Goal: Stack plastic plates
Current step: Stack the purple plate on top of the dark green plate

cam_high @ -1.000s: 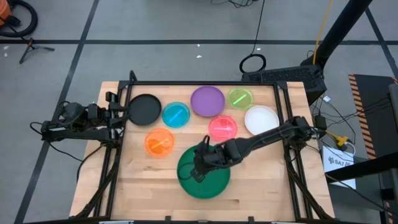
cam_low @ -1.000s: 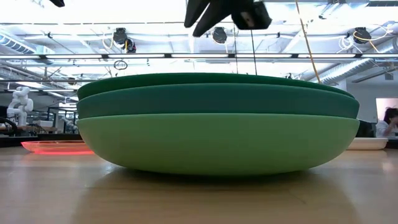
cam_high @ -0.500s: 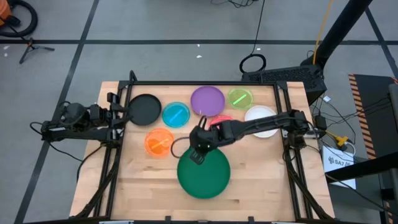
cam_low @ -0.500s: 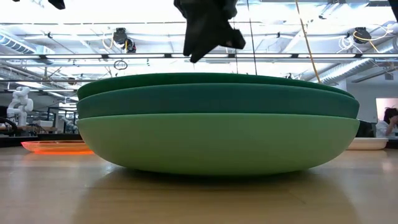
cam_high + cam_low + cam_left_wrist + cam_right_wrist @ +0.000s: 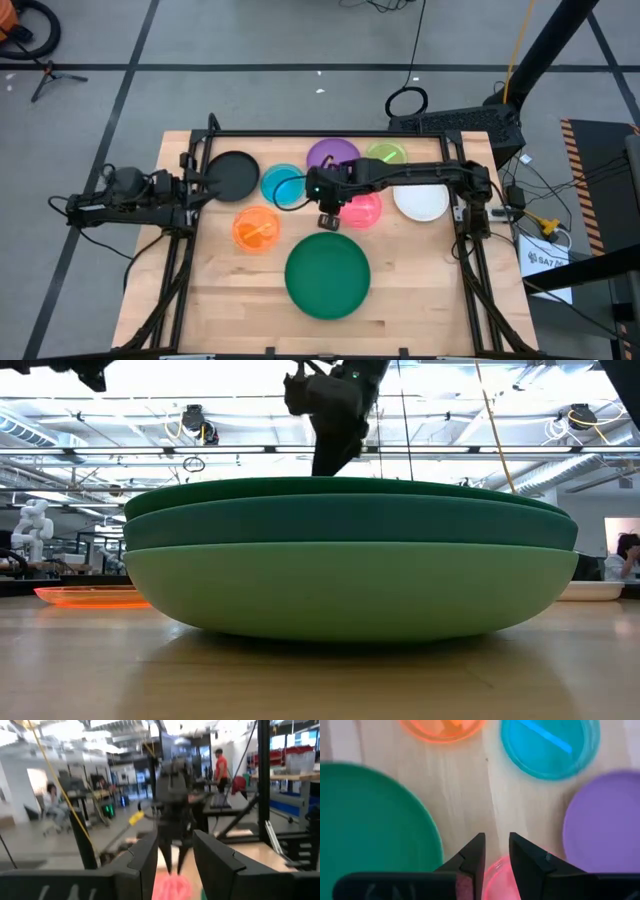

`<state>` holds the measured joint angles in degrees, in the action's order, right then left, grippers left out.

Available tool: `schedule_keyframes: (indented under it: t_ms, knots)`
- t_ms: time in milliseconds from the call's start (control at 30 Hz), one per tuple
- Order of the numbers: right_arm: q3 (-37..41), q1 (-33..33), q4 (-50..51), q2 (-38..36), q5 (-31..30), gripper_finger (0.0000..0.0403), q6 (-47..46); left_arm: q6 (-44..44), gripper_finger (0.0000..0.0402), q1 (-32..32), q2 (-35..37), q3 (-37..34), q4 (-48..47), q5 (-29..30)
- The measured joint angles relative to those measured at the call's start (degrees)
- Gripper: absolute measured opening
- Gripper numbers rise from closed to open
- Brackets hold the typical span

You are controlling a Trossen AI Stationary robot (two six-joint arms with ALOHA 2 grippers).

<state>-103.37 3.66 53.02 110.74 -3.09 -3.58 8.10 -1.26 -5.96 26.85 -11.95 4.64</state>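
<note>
Three large plates are stacked near the table's near edge: dark green [image 5: 327,276] on teal [image 5: 350,520] on mint [image 5: 350,590]. Behind them, the black [image 5: 232,175], blue [image 5: 283,184], purple [image 5: 333,158], lime [image 5: 386,155], pink [image 5: 362,209], white [image 5: 420,196] and orange [image 5: 256,228] plates each lie flat on the wood. My right gripper [image 5: 328,215] [image 5: 496,840] hovers open over the pink plate's left rim [image 5: 497,880], pointing down and touching nothing. My left gripper [image 5: 200,182] [image 5: 175,836] waits open at the table's left edge beside the black plate.
A dark metal frame [image 5: 330,134] runs along the table's left, far and right edges. Bare wood [image 5: 230,290] lies left and right of the green stack. Cables and gear [image 5: 540,225] sit off the table's right side. People show far off in the room [image 5: 220,765].
My right gripper has moved from above the dark green plate toward the table's far edge and turned about, and now stands over the pink plate's left rim. The stack of three large plates has stayed where it was.
</note>
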Motion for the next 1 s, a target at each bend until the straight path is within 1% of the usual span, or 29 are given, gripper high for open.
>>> schedule_keyframes:
  t_ms: [167, 267, 333, 433, 533, 567, 633, 767, 867, 1000]
  knots:
    - [3.69, 2.78, -8.18, -0.02, 0.02, 0.0082, 10.44, -7.09, 0.0131, 0.00, -0.02, 0.00, -5.26, 0.01]
    - [7.83, 4.39, -14.19, -0.02, -0.13, 0.0082, 14.76, -10.43, 0.0131, 0.00, -0.02, 0.00, -8.53, 0.00]
    - [10.54, 5.78, -16.79, -0.02, 0.09, 0.0082, 14.85, -12.37, 0.0131, 0.00, -0.02, -0.02, -10.21, 0.02]
    - [13.00, 8.40, -17.97, 0.00, 0.42, 0.0082, 12.07, -14.29, 0.0131, 0.00, -0.02, -0.02, -10.52, 0.02]
    - [15.08, 10.66, -18.18, -0.02, 0.56, 0.0084, 11.40, -14.71, 0.0131, 0.00, -0.02, -0.02, -11.10, 0.01]
    - [15.67, 11.31, -18.09, -0.01, 1.55, 0.0087, 11.37, -14.71, 0.0131, 0.00, -0.02, -0.02, -11.11, 0.02]
    - [16.55, 12.19, -18.69, 0.00, 3.38, 0.0097, 11.37, -14.69, 0.0131, 0.00, -0.02, -0.02, -11.10, 0.02]
    - [18.13, 13.55, -20.06, 0.00, 3.35, 0.0133, 11.74, -14.43, 0.0131, 0.00, -0.02, -0.02, -10.64, 0.02]
    - [19.82, 14.14, -23.15, 0.00, 3.15, 0.0159, 11.46, -14.22, 0.0131, 0.00, -0.02, -0.02, -10.48, 0.07]
    - [21.70, 14.32, -24.75, 0.00, 3.21, 0.0180, 10.21, -13.95, 0.0131, 0.00, -0.02, -0.02, -10.48, 1.12]
